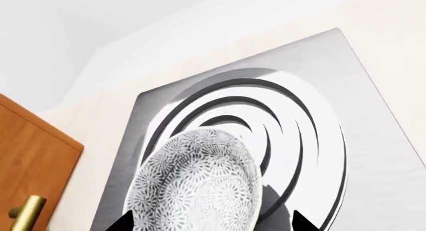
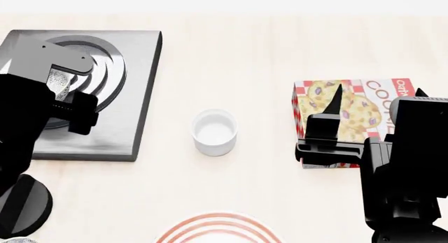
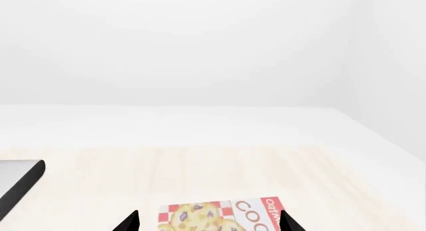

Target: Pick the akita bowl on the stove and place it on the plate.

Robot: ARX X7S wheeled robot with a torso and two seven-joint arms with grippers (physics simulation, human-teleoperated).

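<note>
The akita bowl (image 1: 199,183), white with a fine black floral pattern, sits on the burner rings of the grey stove (image 1: 372,141). My left gripper (image 1: 213,223) is open, with one black fingertip on each side of the bowl. One tip is close to the bowl's wall and the other stands apart from it. In the head view my left arm covers most of the bowl (image 2: 59,80) on the stove (image 2: 136,106). The red-ringed plate (image 2: 218,228) shows partly at the near edge. My right gripper (image 2: 378,93) is open and holds nothing.
A plain white cup (image 2: 214,131) stands mid-table between the stove and a cookie box (image 2: 360,109), which lies under my right gripper (image 3: 207,223). A wooden cabinet (image 1: 30,151) with a brass handle (image 1: 25,213) is beside the stove.
</note>
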